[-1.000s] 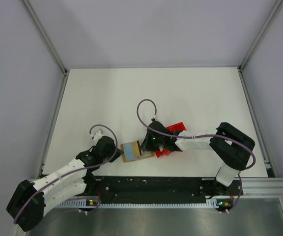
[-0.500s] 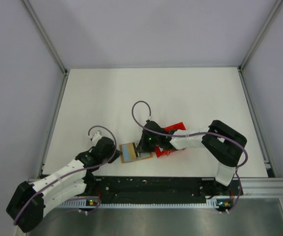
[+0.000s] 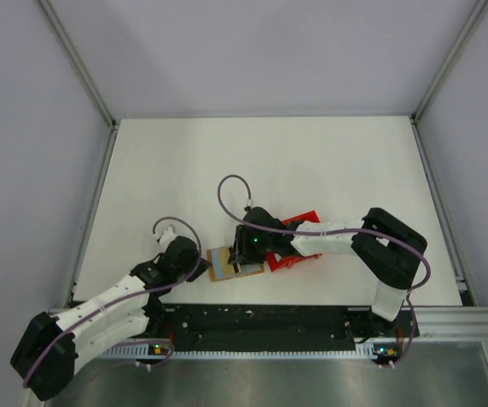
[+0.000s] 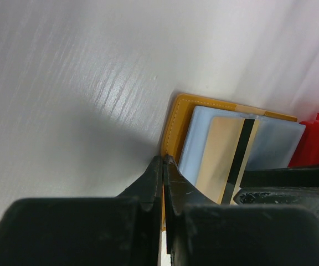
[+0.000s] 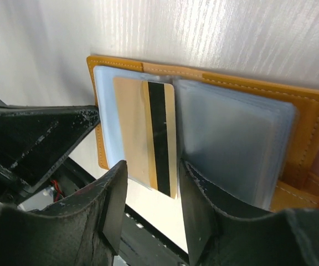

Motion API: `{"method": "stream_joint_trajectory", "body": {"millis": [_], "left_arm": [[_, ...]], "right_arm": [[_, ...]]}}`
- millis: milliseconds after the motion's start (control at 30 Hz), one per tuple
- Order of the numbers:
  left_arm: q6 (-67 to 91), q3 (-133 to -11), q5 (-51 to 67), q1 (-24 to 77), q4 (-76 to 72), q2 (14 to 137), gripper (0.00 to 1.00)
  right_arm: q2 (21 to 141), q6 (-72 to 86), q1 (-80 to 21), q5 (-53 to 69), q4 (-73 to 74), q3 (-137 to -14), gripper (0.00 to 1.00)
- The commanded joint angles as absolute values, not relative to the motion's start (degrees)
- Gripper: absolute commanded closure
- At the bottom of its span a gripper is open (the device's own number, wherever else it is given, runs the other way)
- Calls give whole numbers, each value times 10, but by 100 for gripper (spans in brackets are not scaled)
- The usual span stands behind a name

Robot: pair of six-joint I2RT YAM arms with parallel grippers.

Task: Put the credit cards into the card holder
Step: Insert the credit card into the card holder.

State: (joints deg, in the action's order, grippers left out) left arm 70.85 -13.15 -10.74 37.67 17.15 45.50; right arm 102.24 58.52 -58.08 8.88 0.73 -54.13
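Observation:
The card holder (image 3: 220, 264) lies open near the table's front edge, an orange wallet (image 5: 314, 127) with clear pockets. A tan credit card (image 5: 137, 127) with a black stripe sits on its left half over a pale blue layer (image 5: 105, 105); whether that layer is a card or a pocket I cannot tell. The card's near end is about even with the wallet's near edge. My right gripper (image 5: 151, 188) is open, its jaws either side of that end without touching it. My left gripper (image 4: 163, 162) is shut on the wallet's left edge (image 4: 176, 124).
A red tray (image 3: 299, 239) lies right of the wallet, partly under my right arm, and shows as a red corner (image 4: 317, 144) in the left wrist view. The black base rail (image 3: 261, 318) runs just in front of the wallet.
My right gripper slid left over the wallet with the card, then opened and let it go. The left arm has not moved.

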Motion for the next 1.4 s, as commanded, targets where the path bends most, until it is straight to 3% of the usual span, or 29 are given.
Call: {"method": "stream_joint_trajectory", "body": {"millis": [0, 667, 900, 1100, 1367], "left_arm": [[707, -127, -122, 377, 187, 454, 100], [696, -128, -110, 377, 163, 454, 100], [696, -128, -109, 378, 163, 453, 100], [692, -134, -115, 377, 171, 449, 100], [647, -184, -148, 377, 210, 437, 100]], "right_arm": [[993, 512, -591, 45, 84, -564, 56], [1073, 471, -612, 189, 26, -648, 56], [1078, 466, -613, 183, 22, -654, 56], [1028, 439, -607, 148, 31, -643, 55], [855, 385, -561, 25, 116, -570, 52]]}}
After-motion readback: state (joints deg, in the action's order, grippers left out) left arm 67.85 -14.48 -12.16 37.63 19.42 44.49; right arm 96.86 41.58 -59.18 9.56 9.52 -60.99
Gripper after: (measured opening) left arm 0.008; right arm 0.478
